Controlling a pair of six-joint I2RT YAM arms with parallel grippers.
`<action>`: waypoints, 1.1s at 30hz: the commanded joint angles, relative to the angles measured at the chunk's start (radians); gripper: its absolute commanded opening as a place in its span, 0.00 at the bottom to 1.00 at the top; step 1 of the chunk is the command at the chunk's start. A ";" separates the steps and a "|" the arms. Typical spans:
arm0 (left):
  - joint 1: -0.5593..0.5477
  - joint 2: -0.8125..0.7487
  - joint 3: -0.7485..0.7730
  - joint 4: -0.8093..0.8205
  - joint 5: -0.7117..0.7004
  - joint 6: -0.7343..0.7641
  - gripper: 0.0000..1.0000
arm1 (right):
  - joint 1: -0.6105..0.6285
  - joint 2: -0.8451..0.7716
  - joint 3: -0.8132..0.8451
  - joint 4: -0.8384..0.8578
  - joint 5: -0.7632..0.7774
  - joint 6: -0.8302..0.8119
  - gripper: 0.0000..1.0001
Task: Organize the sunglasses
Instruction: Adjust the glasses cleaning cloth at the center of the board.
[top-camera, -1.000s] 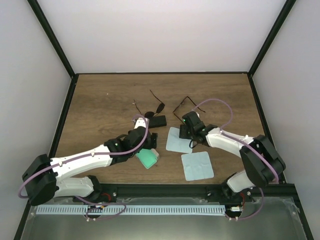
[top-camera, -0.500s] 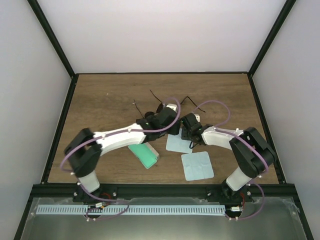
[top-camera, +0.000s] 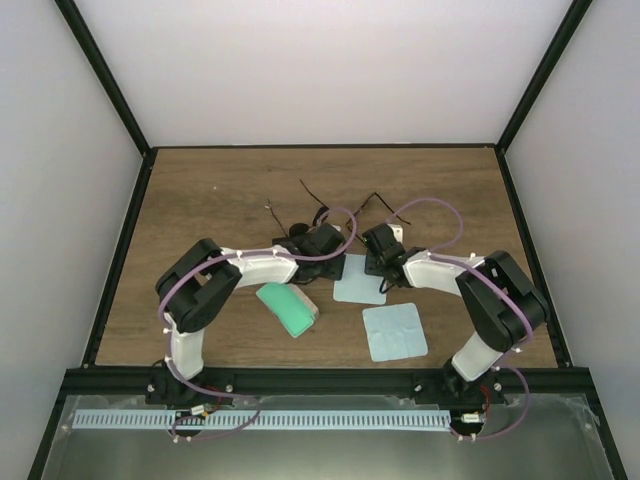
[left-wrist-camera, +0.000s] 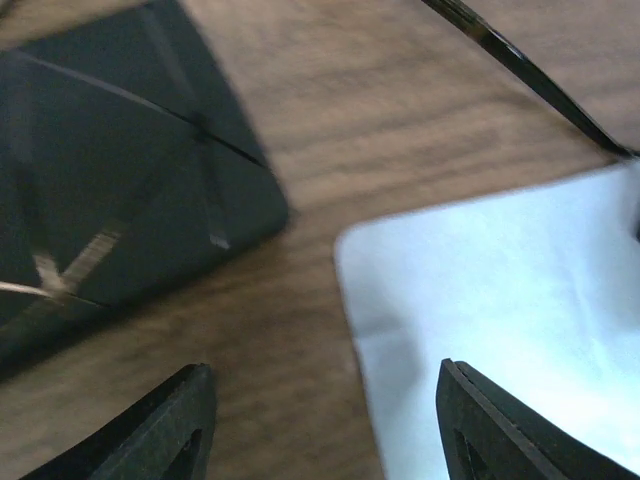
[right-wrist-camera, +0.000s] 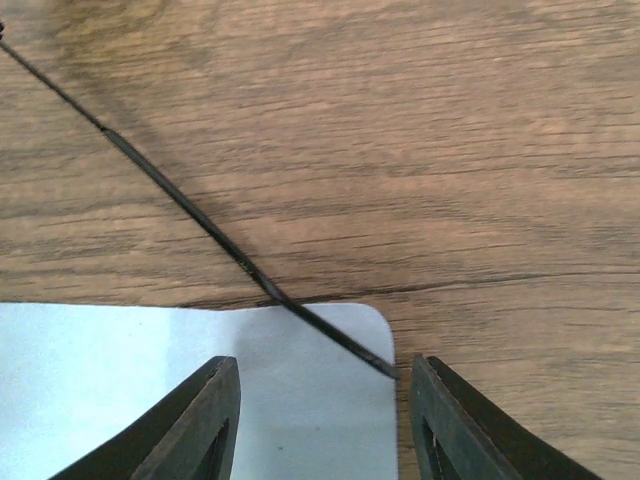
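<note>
One pair of sunglasses (top-camera: 298, 230) lies at the table's middle, its thin arms spread toward the back. Of the second pair the frame and both arms show, behind my right gripper. My left gripper (top-camera: 330, 248) hangs open and empty low over the wood (left-wrist-camera: 325, 430), between a black case (left-wrist-camera: 110, 190) and a light blue cloth (left-wrist-camera: 500, 290). A sunglasses arm (left-wrist-camera: 530, 70) crosses the far right. My right gripper (top-camera: 375, 250) is open (right-wrist-camera: 325, 420). A dark sunglasses arm (right-wrist-camera: 200, 220) runs diagonally, its tip resting on the cloth corner (right-wrist-camera: 150, 380) between the fingers.
A second light blue cloth (top-camera: 395, 330) lies near the front right. A clear case with a green lining (top-camera: 288, 308) lies front of centre. Thin lines run across the black case. Black rails edge the table.
My left arm has swung from the front left to the middle, over the black case and cloth corner. My right gripper has shifted slightly back and left.
</note>
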 joint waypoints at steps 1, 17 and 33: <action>0.041 -0.022 -0.017 0.034 -0.004 -0.001 0.63 | -0.025 -0.030 -0.010 0.026 0.010 0.015 0.48; 0.073 0.122 0.082 0.073 -0.030 0.001 0.64 | -0.024 0.014 0.068 -0.046 0.010 0.023 0.47; 0.076 0.161 0.111 0.072 -0.030 0.000 0.34 | -0.062 0.072 0.058 -0.017 -0.031 0.007 0.45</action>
